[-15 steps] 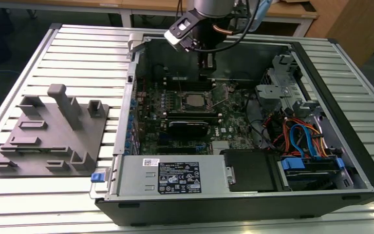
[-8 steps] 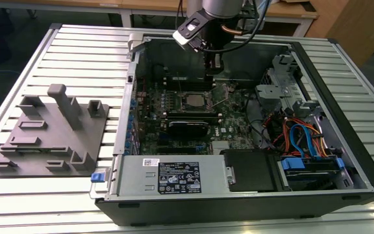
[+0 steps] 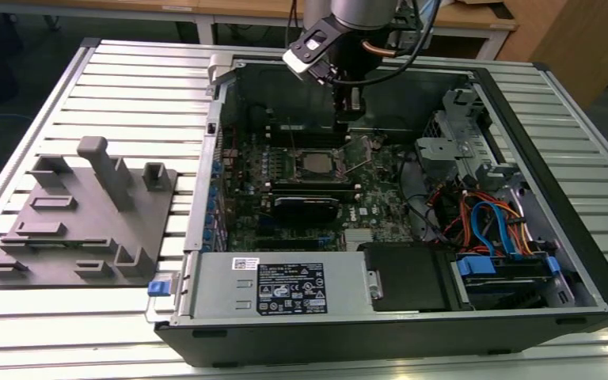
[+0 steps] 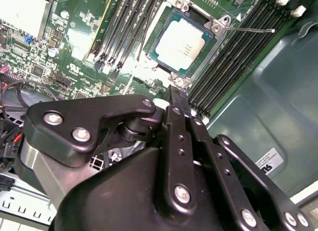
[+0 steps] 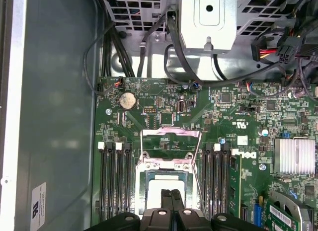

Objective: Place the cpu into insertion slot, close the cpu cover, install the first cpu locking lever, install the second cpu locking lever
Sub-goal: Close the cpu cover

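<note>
First wrist view: cpu [image 5: 166, 184] seated in slot [image 5: 142, 184], cover [image 5: 171, 133] apparently raised, gripper [image 5: 171, 192] just above, jaws closed together, holding nothing; cover-closing judged in hand, calling for a steady push on that plate.

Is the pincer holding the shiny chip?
No, the cpu lies flat in the insertion slot, outside the pincer.

The cpu [image 4: 183, 44] is silver-grey, the circuit board [image 4: 47, 62] green, the hand [image 4: 177, 94] black.
</note>
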### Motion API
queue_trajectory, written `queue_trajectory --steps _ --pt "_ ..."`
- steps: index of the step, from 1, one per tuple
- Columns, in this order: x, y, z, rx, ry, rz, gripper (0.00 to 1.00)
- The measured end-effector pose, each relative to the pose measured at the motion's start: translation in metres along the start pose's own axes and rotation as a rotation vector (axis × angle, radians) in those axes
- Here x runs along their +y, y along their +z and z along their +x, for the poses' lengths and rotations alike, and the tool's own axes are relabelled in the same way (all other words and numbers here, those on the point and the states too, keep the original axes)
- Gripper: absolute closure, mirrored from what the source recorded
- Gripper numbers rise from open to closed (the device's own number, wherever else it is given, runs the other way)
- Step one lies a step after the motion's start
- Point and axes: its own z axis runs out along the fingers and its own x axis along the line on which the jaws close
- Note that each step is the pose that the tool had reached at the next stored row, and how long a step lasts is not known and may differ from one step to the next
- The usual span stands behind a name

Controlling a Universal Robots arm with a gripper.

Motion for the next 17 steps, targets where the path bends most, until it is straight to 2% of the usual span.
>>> queue_trajectory --steps 17 --pt "0.0052 0.0001 -0.0001 0.0000 0.000 0.0000 0.90"
